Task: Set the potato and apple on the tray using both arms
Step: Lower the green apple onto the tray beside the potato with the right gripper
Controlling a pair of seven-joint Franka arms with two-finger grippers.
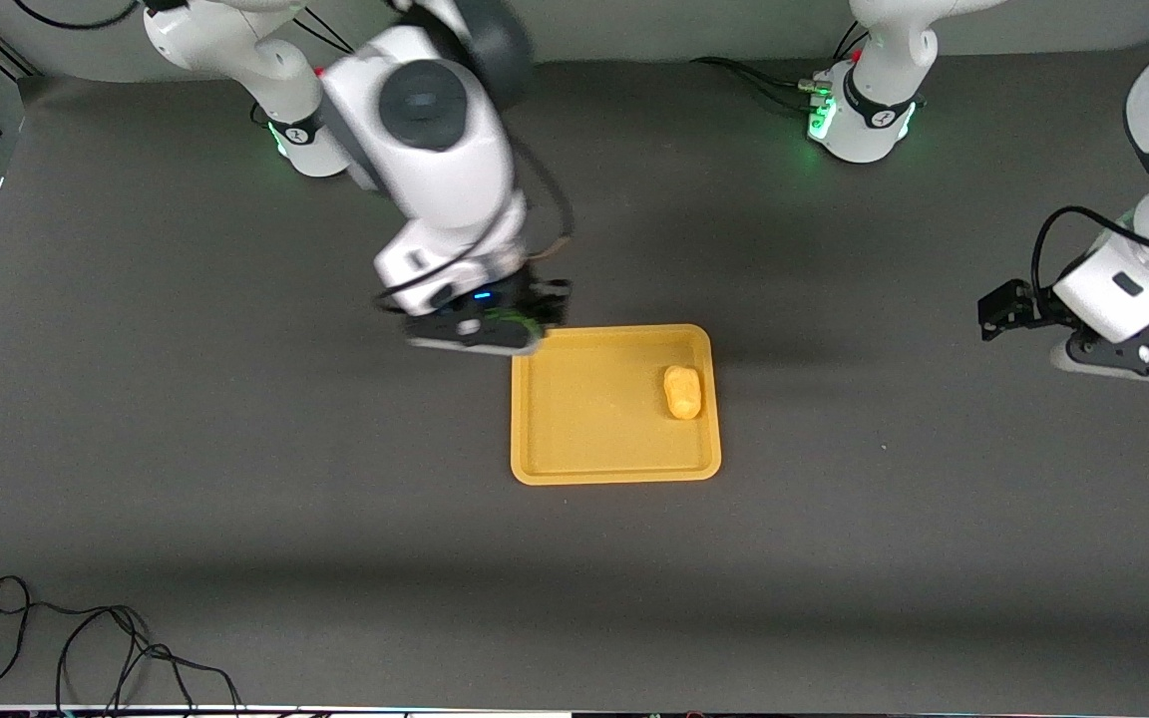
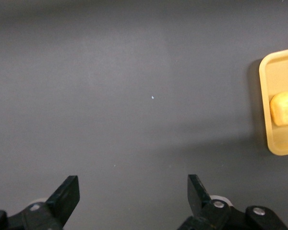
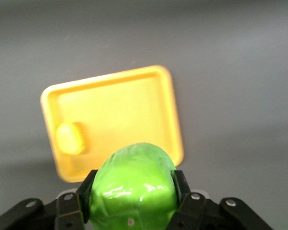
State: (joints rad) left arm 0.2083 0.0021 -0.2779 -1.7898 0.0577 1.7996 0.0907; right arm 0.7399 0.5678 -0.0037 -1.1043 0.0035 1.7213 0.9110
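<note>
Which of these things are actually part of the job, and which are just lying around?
Part of the job: tray; potato on it; apple held by right gripper; left gripper, open, waiting.
Lying about: black cable at the table's near edge.

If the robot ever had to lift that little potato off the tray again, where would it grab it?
Probably across the potato's narrow middle, coming straight down. It lies flat on the tray beside the low rim, so a sideways approach would likely hit that rim. The left gripper, open over bare table, is the free one.
</note>
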